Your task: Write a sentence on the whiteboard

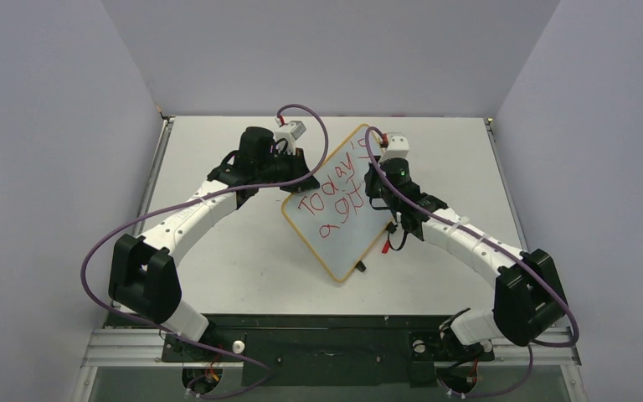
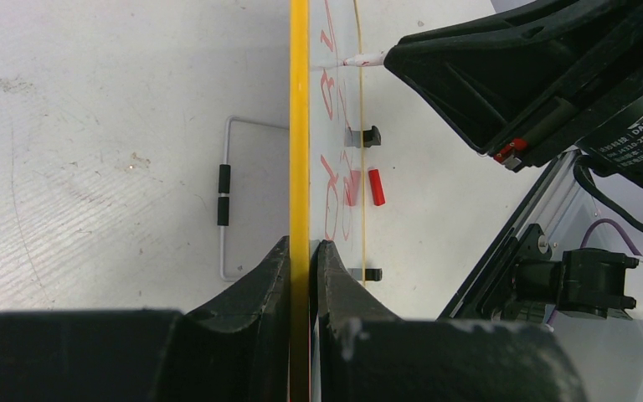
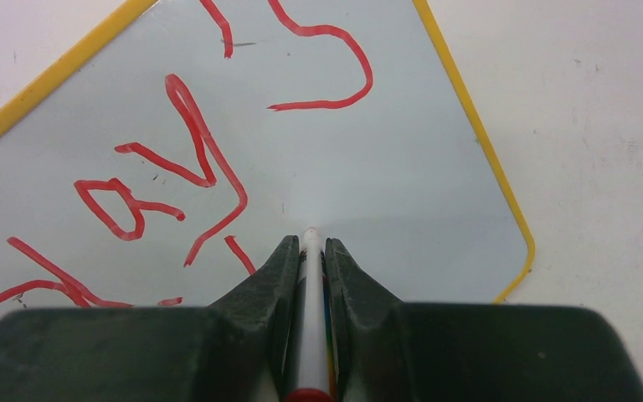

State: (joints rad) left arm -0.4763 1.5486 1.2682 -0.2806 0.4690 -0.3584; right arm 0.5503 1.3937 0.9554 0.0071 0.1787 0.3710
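The whiteboard [image 1: 347,230] with its yellow frame is propped up at the table's middle, turned diagonally. In the left wrist view I see the whiteboard [image 2: 300,126] edge-on. My left gripper [image 1: 295,177] [image 2: 303,247] is shut on its frame edge. The sentence [image 1: 332,197] in red letters reads "Today's a gift" in two lines; the sentence [image 3: 176,167] shows in part from the right wrist. My right gripper [image 1: 383,172] [image 3: 310,244] is shut on a white marker [image 3: 310,285]. The marker [image 2: 362,59] has its tip at the board's face, to the right of the letters.
A red pen cap [image 2: 376,187] lies on the table in front of the board. Two black clips [image 2: 367,136] stick out of the lower frame edge. The board's wire stand [image 2: 224,205] rests on the table. Grey walls enclose the table [image 1: 218,268] on three sides.
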